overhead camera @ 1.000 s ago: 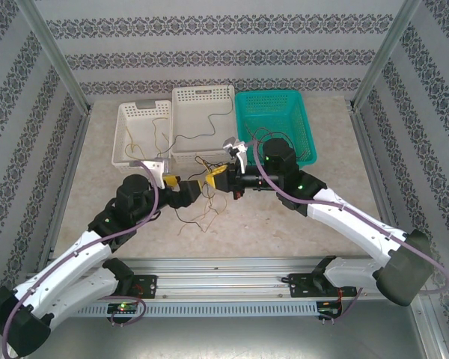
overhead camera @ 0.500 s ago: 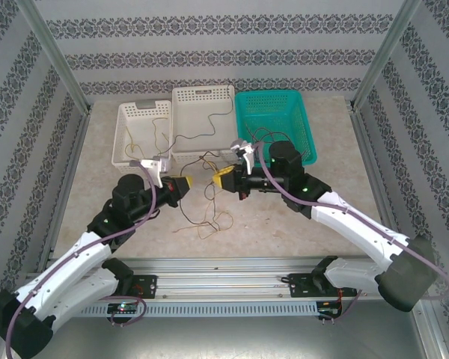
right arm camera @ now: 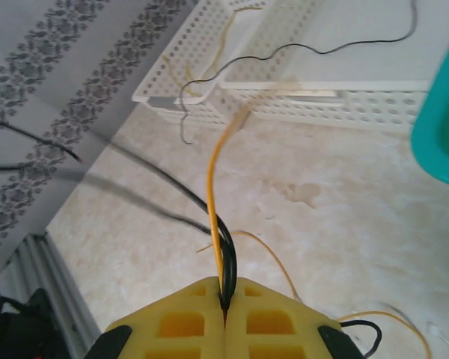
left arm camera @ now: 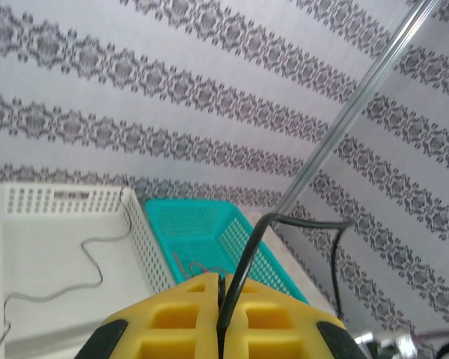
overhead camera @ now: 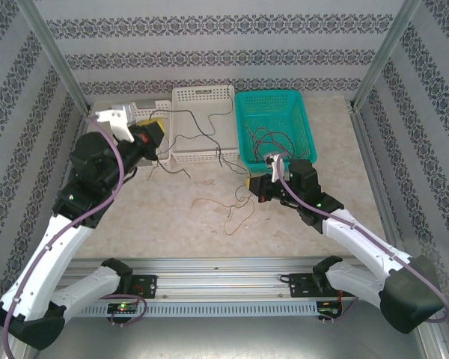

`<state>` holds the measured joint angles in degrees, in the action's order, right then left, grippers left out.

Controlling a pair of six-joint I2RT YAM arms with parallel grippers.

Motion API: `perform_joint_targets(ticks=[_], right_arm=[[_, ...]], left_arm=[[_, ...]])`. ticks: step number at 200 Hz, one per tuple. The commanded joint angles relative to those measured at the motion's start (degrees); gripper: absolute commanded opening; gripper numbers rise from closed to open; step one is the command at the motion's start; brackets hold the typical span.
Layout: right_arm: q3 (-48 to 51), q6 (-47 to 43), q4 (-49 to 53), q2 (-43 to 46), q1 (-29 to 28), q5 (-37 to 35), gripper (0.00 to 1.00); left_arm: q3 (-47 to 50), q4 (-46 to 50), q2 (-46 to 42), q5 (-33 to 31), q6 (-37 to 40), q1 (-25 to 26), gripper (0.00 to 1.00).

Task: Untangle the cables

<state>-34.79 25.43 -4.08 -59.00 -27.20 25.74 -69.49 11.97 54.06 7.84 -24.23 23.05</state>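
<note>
Pinching cables (right arm camera: 213,187) between closed jaws are the left gripper (left arm camera: 219,290) and right gripper (right arm camera: 224,293).

The top camera looked down from 6 o'clock, above and behind the arm bases (overhead camera: 131,283), over the table (overhead camera: 157,224). The left wrist camera, close over the left jaws, faced 2 o'clock; the right, over the right jaws, faced 10 o'clock. All shared the white basket (overhead camera: 203,88).

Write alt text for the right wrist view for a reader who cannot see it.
The yellow right gripper is shut on a black cable, which leads off left, and a yellow cable, which rises toward two white baskets on the marbled table. A teal basket shows at the right edge.
</note>
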Motion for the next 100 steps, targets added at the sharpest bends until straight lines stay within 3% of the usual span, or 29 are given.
perform_joint_targets(ticks=[1,100], right_arm=[[2.46,1.01,0.17,2.73,0.48,-5.54,0.00],[9.06,3.72,-0.33,14.13,0.48,-5.42,0.00]], left_arm=[[-5.45,-0.64,5.14,-0.31,4.09,-1.32,0.00],[-23.63,-12.58,37.53,6.64,1.85,-8.29,0.00]])
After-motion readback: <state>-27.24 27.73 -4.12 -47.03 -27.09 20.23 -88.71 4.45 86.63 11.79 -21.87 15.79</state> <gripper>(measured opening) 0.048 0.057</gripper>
